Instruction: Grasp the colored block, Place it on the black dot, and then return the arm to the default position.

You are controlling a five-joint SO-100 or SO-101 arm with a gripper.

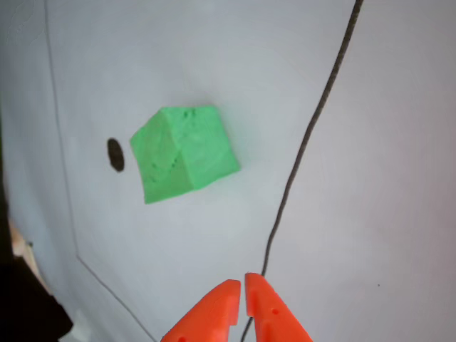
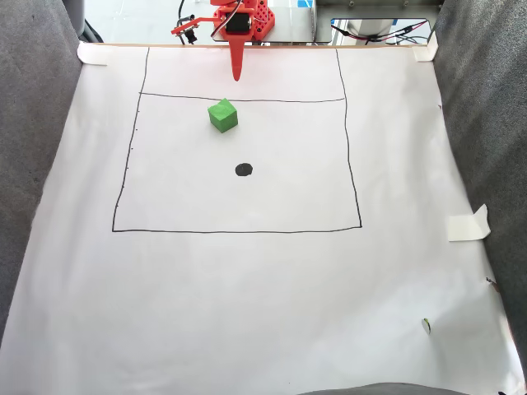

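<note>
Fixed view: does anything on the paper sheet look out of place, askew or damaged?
Nothing looks damaged. The green cube sits turned at an angle to the drawn lines, apart from the black dot. A folded piece of tape lies loose at the sheet's right edge. The end effector points down near the top line, touching nothing.

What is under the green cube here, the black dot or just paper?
Just paper: the cube sits on the white sheet, apart from the dot, which lies uncovered. The paper directly beneath the cube is hidden.
</note>
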